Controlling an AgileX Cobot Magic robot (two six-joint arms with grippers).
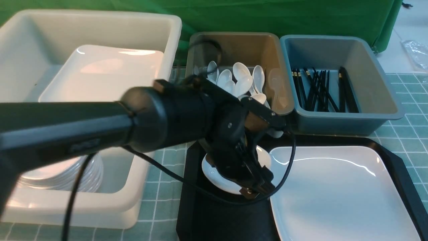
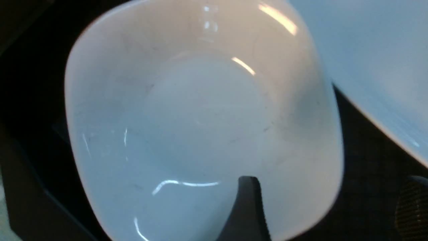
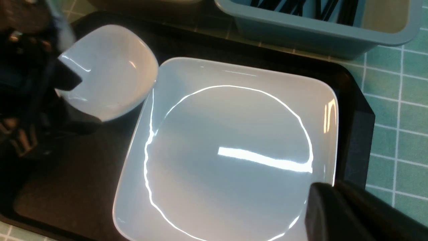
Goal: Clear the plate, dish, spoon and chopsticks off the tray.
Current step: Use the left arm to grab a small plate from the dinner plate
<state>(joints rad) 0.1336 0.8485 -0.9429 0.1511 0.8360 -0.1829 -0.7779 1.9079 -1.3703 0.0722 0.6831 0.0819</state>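
Note:
The small white dish sits at the far left of the black tray. My left gripper is open and straddles the dish's rim, with one finger inside the bowl and the other outside. The large white plate fills the tray's right side. My right gripper is shut, its tips high above the table; it is out of the front view. Spoons and black chopsticks show only in the bins behind the tray.
A big white tub at the left holds another large plate and stacked dishes. The brown bin and the blue bin stand just behind the tray. A green checked cloth covers the table.

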